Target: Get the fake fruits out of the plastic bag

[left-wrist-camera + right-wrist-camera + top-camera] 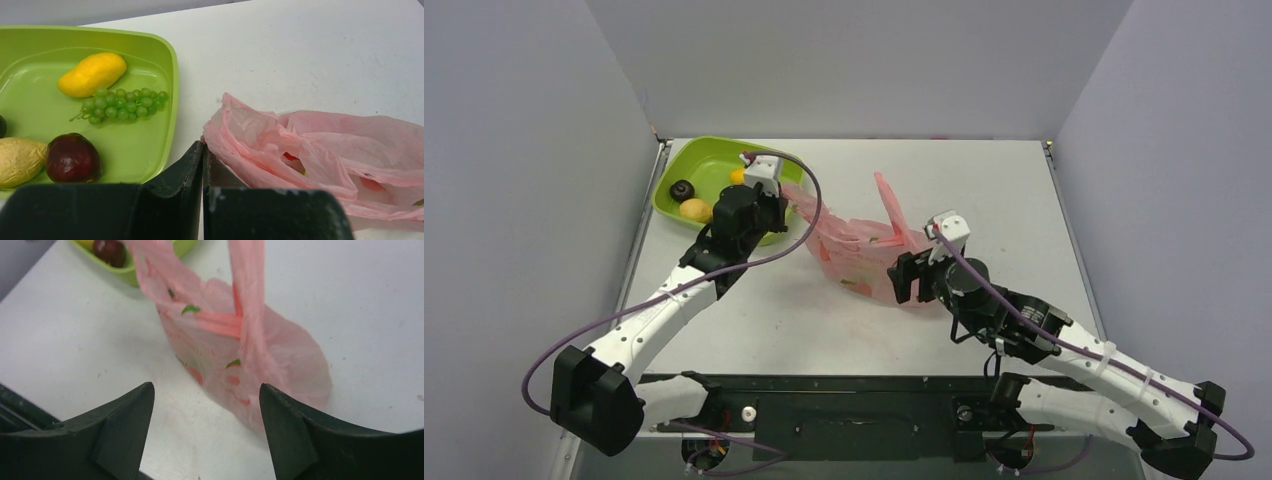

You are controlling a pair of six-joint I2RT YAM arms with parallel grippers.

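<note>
Unpacking, partway done: three pieces already lie in the lime-green tray (170, 100) just left of your left gripper (202, 167). They are a dark red apple (72, 157), a lemon (20, 161) and, at the tray's far side, a dark plum (682, 189). A mango (92, 74) and a bunch of grapes (122, 102) share the tray.

What is left sits in the pink plastic bag (864, 255) on the table (984, 190) between your two arms. Red and green patches show through its film. You cannot tell from here whether they are fruit or print, so treat the bag as likely not empty.

Your left gripper's jaws are pressed together. The bag's rim meets their tips and appears pinched there, and the rest of the bag spreads ahead and to the right of that gripper.

Your right gripper (205, 390) has its fingers wide apart with nothing between them. The bag lies directly ahead of it, just past the fingertips, with its fuller end nearer the right finger. One loop handle (247, 280) rises straight ahead, beyond the bag's body.
</note>
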